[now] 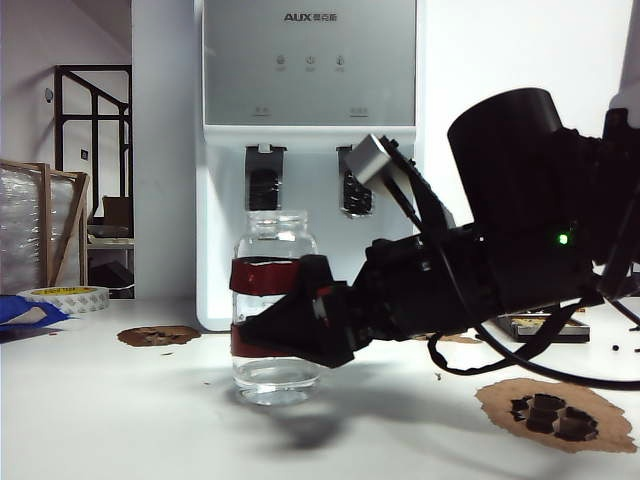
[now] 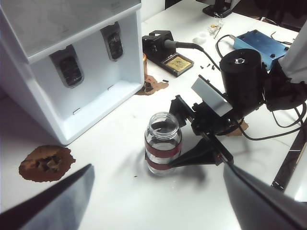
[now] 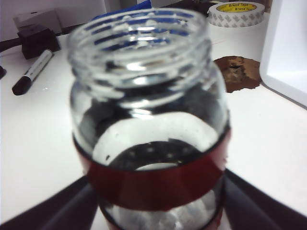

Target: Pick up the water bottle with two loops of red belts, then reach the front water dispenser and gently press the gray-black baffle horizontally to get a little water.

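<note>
Water bottle [image 1: 272, 300] of clear glass with two red bands stands on the white table [image 1: 120, 410], before the tall white water dispenser [image 1: 310, 150]. Right gripper [image 1: 300, 325] fingers sit around it; whether they pinch it, I cannot tell. Left gripper [image 2: 158, 201] hangs above, spread wide.

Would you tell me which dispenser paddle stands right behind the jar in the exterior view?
The left-hand paddle, directly above the jar; the other paddle sits right of it.

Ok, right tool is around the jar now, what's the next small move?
Probably close the right tool on the water bottle before lifting. Its fingers flank the body at the lower red band, and the bottle stands upright on the table in front of the water dispenser. The left tool hangs open, away from the bottle.
</note>
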`<act>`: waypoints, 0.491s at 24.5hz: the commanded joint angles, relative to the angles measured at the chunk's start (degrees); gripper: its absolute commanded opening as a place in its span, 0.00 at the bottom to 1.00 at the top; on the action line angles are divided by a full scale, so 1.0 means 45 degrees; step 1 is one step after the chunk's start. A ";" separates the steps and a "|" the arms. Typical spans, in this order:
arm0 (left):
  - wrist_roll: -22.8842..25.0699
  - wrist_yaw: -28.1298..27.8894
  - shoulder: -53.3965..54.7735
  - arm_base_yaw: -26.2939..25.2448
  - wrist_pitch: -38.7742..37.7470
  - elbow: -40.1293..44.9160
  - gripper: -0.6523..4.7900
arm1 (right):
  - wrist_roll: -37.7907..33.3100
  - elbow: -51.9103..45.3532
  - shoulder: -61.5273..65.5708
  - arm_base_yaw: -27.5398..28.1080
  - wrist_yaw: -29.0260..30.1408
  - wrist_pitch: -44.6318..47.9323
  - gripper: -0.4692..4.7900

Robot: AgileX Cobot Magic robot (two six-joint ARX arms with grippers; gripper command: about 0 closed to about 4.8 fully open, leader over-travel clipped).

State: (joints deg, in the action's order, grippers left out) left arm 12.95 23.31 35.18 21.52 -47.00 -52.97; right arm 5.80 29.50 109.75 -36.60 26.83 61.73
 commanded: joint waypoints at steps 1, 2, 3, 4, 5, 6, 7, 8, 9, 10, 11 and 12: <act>0.0068 0.0068 0.0029 0.0010 0.0068 -0.0068 0.92 | -0.0121 0.0019 -0.0073 -0.0024 0.0112 0.0121 0.88; 0.0068 0.0068 0.0029 0.0010 0.0068 -0.0068 0.92 | -0.0214 0.0019 -0.0078 -0.0029 0.0131 0.0165 0.88; 0.0068 0.0068 0.0029 0.0010 0.0068 -0.0068 0.92 | -0.0277 0.0019 -0.0078 -0.0029 0.0126 0.0214 0.88; 0.0068 0.0068 0.0029 0.0010 0.0068 -0.0068 0.92 | -0.0277 0.0019 -0.0083 -0.0029 0.0121 0.0228 0.88; 0.0068 0.0068 0.0029 0.0010 0.0068 -0.0068 0.92 | -0.0282 0.0019 -0.0092 -0.0029 0.0126 0.0257 0.88; 0.0068 0.0068 0.0029 0.0010 0.0068 -0.0068 0.92 | -0.0282 0.0019 -0.0121 -0.0029 0.0121 0.0262 0.88; 0.0068 0.0068 0.0029 0.0010 0.0068 -0.0068 0.92 | -0.0282 0.0010 -0.0165 -0.0024 0.0121 0.0238 0.88; 0.0068 0.0068 0.0029 0.0010 0.0068 -0.0068 0.92 | -0.0282 0.0000 -0.0204 -0.0024 0.0117 0.0228 0.88; 0.0068 0.0068 0.0029 0.0010 0.0068 -0.0068 0.92 | -0.0282 -0.0019 -0.0287 -0.0024 0.0083 0.0199 0.88; 0.0068 0.0068 0.0029 0.0010 0.0068 -0.0068 0.92 | -0.0277 -0.0053 -0.0364 -0.0024 0.0034 0.0180 0.88; 0.0068 0.0068 0.0029 0.0010 0.0073 -0.0068 0.92 | -0.0277 -0.0087 -0.0471 -0.0024 0.0024 0.0165 0.88; 0.0068 0.0063 0.0029 0.0010 0.0073 -0.0068 0.92 | -0.0262 -0.0170 -0.0646 -0.0024 -0.0068 0.0160 0.88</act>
State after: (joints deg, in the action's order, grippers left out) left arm 12.95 23.31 35.18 21.52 -47.00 -52.97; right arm 4.71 29.17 108.20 -36.60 26.98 61.89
